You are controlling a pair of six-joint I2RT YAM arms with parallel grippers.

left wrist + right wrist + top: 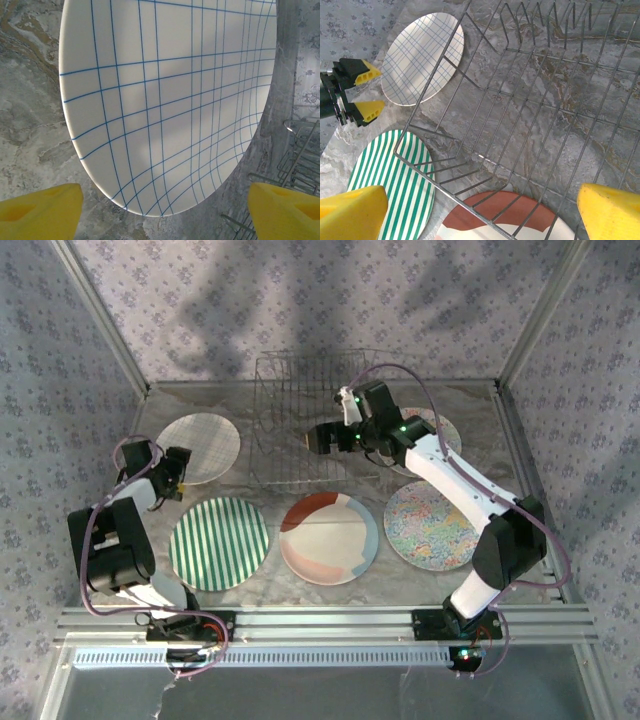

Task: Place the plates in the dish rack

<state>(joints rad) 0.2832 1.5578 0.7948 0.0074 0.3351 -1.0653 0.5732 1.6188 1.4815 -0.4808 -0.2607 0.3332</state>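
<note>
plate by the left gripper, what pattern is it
The plate is white with a grid of thin blue lines, clearest in the left wrist view.

- Grey marbled worktop [400, 588], veined with tan.
- Walls [300, 300] with a pale floral pattern on three sides.
- Slanted aluminium posts [100, 315] at the back corners.
- Soft dark shadows [225, 310] on the back wall.

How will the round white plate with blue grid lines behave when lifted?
Probably rigid: the round white plate with blue grid lines holds a crisp rim. Likely slippery, given its smooth surface. Lying flat on the grey marble tabletop, its edge may resist pinching.
</note>
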